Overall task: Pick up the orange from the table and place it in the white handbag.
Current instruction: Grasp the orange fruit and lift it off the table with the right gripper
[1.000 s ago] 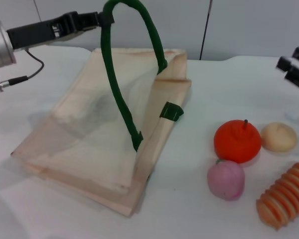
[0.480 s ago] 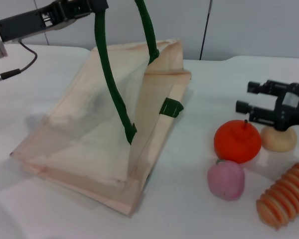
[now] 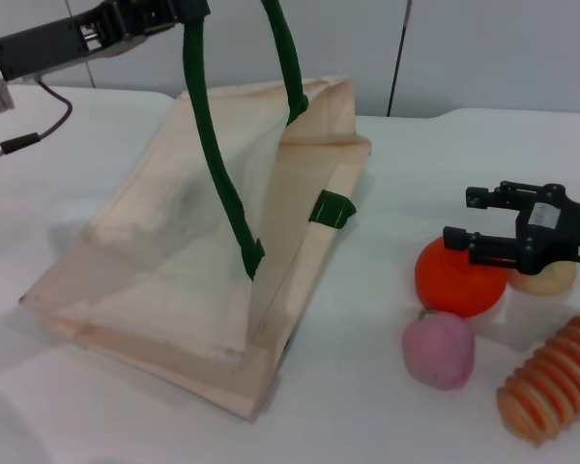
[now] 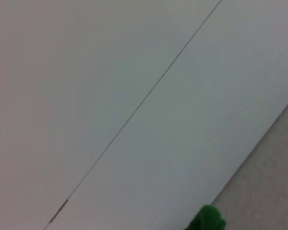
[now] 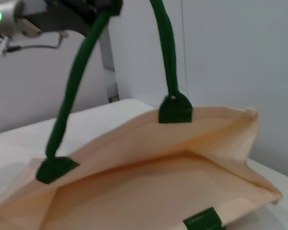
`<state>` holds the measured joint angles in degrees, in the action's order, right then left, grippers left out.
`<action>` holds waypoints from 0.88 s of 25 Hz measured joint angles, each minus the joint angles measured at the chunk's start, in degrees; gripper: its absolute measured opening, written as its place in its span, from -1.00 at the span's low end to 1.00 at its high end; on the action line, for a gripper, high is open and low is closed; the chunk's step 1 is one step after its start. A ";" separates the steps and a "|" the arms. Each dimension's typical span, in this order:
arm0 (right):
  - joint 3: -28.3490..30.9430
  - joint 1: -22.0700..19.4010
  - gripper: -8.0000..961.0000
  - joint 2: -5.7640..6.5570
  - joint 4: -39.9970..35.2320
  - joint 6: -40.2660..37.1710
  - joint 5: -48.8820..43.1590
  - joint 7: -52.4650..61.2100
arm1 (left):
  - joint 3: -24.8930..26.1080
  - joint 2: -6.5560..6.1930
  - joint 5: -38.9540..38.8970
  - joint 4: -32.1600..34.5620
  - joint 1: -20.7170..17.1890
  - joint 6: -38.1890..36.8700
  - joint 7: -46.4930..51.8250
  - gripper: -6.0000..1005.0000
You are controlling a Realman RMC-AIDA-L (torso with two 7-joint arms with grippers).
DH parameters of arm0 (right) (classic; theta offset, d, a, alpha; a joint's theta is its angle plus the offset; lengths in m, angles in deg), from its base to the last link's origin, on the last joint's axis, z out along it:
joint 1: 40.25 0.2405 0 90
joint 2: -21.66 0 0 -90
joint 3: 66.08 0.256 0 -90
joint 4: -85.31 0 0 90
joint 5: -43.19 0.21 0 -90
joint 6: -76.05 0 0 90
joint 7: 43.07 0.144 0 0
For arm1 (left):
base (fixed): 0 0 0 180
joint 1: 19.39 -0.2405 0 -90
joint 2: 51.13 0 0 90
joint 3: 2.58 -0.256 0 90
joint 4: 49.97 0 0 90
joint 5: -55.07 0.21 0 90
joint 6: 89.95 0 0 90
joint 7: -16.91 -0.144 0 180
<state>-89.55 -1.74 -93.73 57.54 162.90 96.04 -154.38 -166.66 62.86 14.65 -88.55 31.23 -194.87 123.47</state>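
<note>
The orange [image 3: 452, 282] sits on the white table [image 3: 396, 164], to the right of the white handbag [image 3: 174, 261]. My right gripper [image 3: 458, 218] is open, with its fingers just above the orange's far upper side. My left gripper [image 3: 179, 14] is shut on the bag's green handle [image 3: 213, 145] at the top left and holds it up, so the bag's mouth gapes toward the orange. The right wrist view looks into the open handbag [image 5: 149, 191], with the left gripper [image 5: 98, 8] above it. The left wrist view shows only wall and a bit of green handle [image 4: 207, 220].
A pink round fruit [image 3: 438, 349] lies just in front of the orange. A pale beige ball [image 3: 551, 278] sits to its right, partly behind my right gripper. A ribbed orange-and-cream item [image 3: 551, 379] lies at the front right.
My right gripper has come in from the right edge and dropped lower and leftward over the orange. My left gripper raised the handle higher a second ago and has held still since.
</note>
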 joint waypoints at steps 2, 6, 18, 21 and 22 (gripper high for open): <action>-0.01 0.55 0.41 -0.12 0.09 -1.81 -1.35 0.72 | 0.00 0.00 -0.01 0.00 0.00 -0.02 0.05 -0.69; -0.12 0.96 0.66 -0.19 0.13 -3.43 -2.95 1.54 | 0.00 0.00 -0.01 0.00 0.00 -0.02 0.09 -0.69; -0.92 1.34 0.73 -0.26 0.38 -7.24 -7.71 3.33 | 0.00 -0.07 -0.01 0.00 0.00 0.07 0.18 -0.68; -1.01 1.56 0.73 -0.29 0.57 -7.99 -8.87 3.72 | 0.01 -0.08 -0.04 0.00 0.00 0.15 0.14 -0.67; -1.07 1.62 0.73 -0.32 0.58 -8.11 -9.27 3.83 | 0.02 -0.08 -0.04 0.00 0.00 0.16 0.13 -0.67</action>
<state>-90.62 -0.12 -94.05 58.12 154.79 86.77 -150.56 -166.65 62.78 14.60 -88.55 31.23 -194.71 123.60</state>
